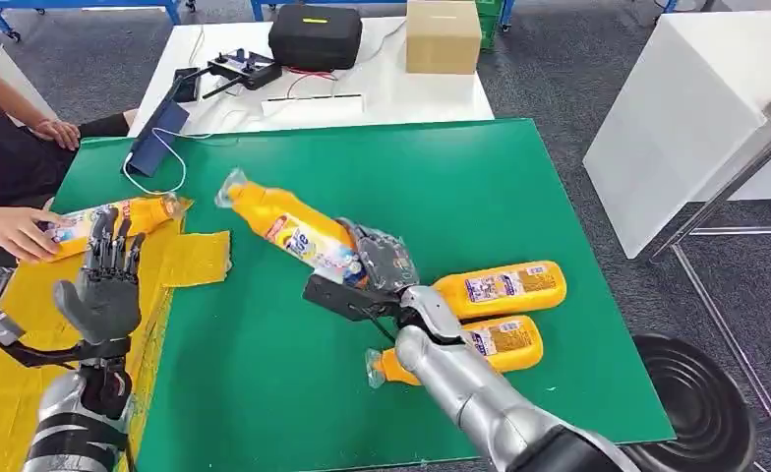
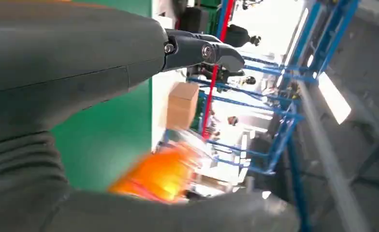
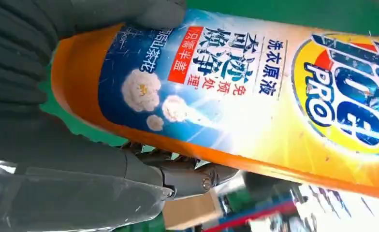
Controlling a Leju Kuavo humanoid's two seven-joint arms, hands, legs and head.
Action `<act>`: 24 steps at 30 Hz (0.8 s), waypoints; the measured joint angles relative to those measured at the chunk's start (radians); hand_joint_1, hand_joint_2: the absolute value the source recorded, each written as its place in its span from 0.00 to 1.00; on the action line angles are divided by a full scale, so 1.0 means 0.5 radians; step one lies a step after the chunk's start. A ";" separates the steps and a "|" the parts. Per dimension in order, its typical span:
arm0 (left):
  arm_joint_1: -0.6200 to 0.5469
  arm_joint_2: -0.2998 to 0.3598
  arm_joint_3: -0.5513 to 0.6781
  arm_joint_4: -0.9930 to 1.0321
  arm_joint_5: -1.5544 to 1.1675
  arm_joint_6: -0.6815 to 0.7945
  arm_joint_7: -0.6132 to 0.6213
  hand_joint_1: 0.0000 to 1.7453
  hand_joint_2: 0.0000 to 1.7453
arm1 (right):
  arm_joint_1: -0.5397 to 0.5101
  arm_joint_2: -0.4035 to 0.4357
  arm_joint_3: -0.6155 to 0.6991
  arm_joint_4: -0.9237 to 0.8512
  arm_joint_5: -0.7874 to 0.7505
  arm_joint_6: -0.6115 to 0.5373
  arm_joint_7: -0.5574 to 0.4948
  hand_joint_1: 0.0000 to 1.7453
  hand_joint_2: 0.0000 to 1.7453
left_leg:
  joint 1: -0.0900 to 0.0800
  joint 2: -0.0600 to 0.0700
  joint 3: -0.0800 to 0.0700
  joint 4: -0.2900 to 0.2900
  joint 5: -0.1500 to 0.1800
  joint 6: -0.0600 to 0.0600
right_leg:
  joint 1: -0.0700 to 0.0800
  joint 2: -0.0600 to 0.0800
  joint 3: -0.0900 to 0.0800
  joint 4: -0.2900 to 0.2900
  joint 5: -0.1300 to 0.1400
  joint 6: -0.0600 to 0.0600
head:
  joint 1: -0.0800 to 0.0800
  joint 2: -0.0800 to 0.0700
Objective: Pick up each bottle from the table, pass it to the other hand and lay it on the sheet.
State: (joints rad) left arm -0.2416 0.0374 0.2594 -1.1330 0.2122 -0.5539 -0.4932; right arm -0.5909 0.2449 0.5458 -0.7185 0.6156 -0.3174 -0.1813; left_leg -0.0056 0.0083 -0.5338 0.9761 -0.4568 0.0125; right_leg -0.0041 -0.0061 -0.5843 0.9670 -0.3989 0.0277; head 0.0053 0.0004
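The right robot hand (image 1: 377,270) is clamped around the base end of an orange bottle (image 1: 288,228), holding it above the green bench (image 1: 480,187). In the right wrist view the fingers (image 3: 18,58) wrap the bottle's lower end, label outward. The bottle's long axis runs from that hand up and to the left, cap end pointing toward the left robot hand (image 1: 104,285). The left robot hand is raised over the yellow sheet (image 1: 195,258), fingers spread and upright, holding nothing; it stands well apart from the cap end, with bare bench between. So the handover turns on closing that gap along the bottle's own axis, and the left hand is the one placed to receive it.

Two more bottles (image 1: 500,313) lie side by side on the bench just behind the right arm, still to be picked. Another bottle (image 1: 116,218) lies at the sheet's far edge, where a person's hand (image 1: 8,231) touches it.
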 measured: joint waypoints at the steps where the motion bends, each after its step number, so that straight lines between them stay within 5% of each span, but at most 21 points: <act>1: 0.023 -0.002 0.005 -0.016 0.028 0.000 0.012 0.00 1.00 | 0.028 -0.010 -0.037 -0.095 -0.053 0.001 -0.021 1.00 1.00 | 0.000 0.000 -0.003 0.000 0.000 0.000 | 0.000 0.000 -0.002 0.000 0.000 0.000 | 0.000 -0.001; 11: 0.184 -0.024 0.013 -0.120 0.260 -0.084 0.155 0.00 1.00 | 0.264 -0.028 -0.153 -0.660 -0.252 -0.028 -0.217 1.00 1.00 | 0.000 0.000 -0.007 0.000 0.000 0.000 | 0.000 0.000 -0.007 0.000 0.000 0.000 | 0.000 -0.001; 24: 0.335 -0.088 -0.170 -0.304 0.402 -0.108 0.238 0.00 1.00 | 0.405 0.071 0.147 -0.769 -0.219 0.118 -0.187 1.00 1.00 | 0.000 0.000 -0.012 0.000 0.000 0.000 | 0.000 0.000 -0.011 0.000 0.000 0.000 | 0.001 -0.001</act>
State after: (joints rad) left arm -0.0741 -0.0065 0.1743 -1.2852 0.4131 -0.6081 -0.3742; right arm -0.3883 0.2804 0.6192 -1.1028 0.5058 -0.2583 -0.2747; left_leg -0.0055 0.0082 -0.5396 0.9758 -0.4569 0.0124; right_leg -0.0042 -0.0061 -0.5896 0.9669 -0.3990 0.0275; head 0.0057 0.0000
